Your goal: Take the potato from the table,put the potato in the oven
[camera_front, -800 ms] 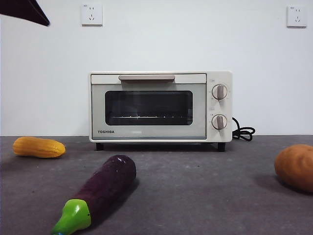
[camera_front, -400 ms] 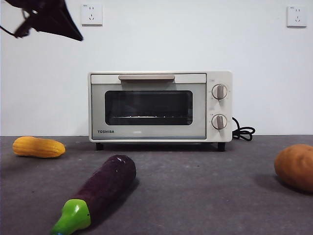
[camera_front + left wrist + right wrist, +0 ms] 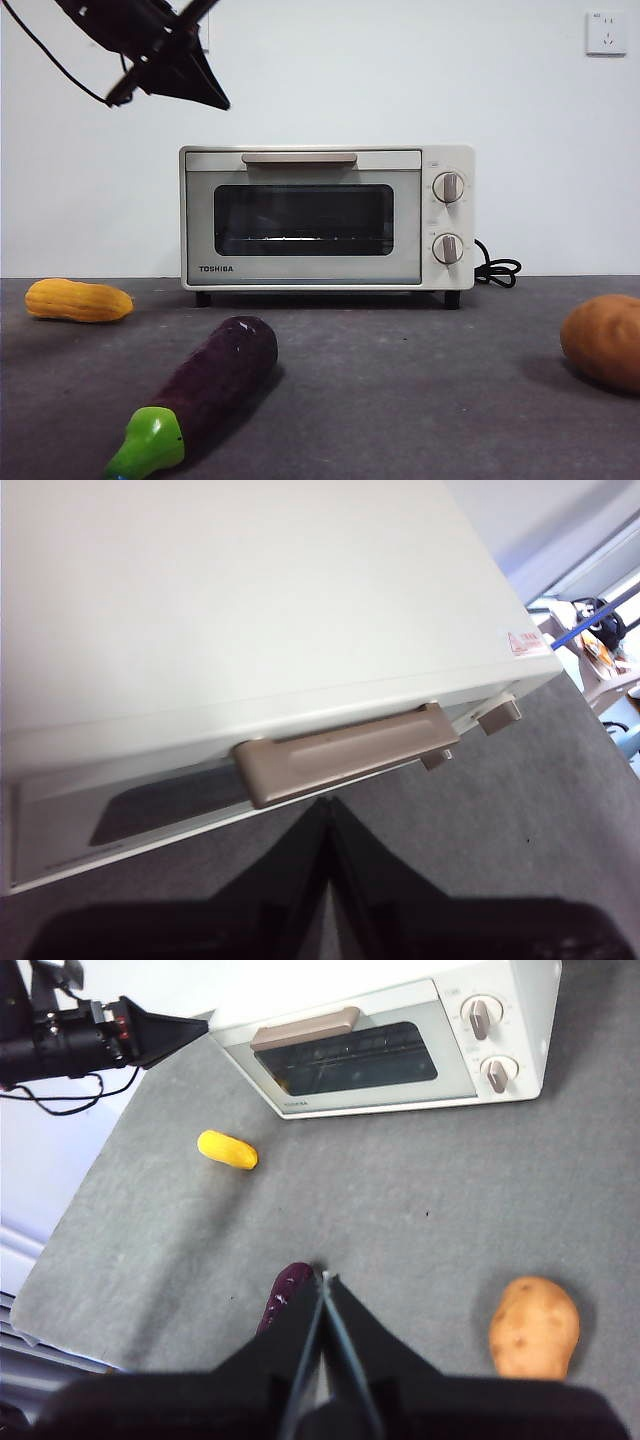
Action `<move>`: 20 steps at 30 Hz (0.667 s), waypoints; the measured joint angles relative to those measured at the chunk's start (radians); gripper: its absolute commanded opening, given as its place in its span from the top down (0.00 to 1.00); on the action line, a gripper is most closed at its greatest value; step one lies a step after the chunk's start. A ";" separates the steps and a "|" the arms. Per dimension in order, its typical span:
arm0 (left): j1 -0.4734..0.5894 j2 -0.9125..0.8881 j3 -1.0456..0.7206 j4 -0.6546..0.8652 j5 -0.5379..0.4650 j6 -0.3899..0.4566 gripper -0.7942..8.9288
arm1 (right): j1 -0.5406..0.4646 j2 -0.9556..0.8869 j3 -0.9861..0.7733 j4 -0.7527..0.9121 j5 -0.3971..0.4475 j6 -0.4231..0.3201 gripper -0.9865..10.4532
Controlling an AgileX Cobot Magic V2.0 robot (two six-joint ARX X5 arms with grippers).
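The orange-brown potato (image 3: 602, 341) lies on the dark grey table (image 3: 420, 400) at the far right; it shows also in the right wrist view (image 3: 533, 1327). The cream oven (image 3: 327, 218) stands at the back with its door closed. My left gripper (image 3: 218, 102) hangs shut, high up and above the oven's left top corner. In the left wrist view its jaws (image 3: 326, 806) point just in front of the beige handle (image 3: 345, 755). My right gripper (image 3: 322, 1278) is shut and holds nothing, high over the table, with the potato off to one side.
A purple eggplant (image 3: 215, 385) with a green stem lies in the near middle. A yellow corn cob (image 3: 78, 300) rests at the left. The oven's black cord (image 3: 497, 268) trails from its right side.
The left arm has swung from the top-left corner to the right and downward, toward the oven's top. The vegetables and the oven have not moved.
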 measured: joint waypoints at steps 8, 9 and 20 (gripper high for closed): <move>-0.024 0.068 0.039 0.004 -0.019 0.000 0.92 | 0.000 0.000 0.002 -0.013 0.000 0.000 0.91; -0.025 0.071 0.039 0.007 -0.019 0.000 0.92 | 0.000 0.000 0.002 -0.013 0.000 0.000 0.91; -0.025 0.073 0.042 0.061 -0.043 0.000 0.92 | 0.000 0.000 0.002 -0.014 0.000 0.000 0.91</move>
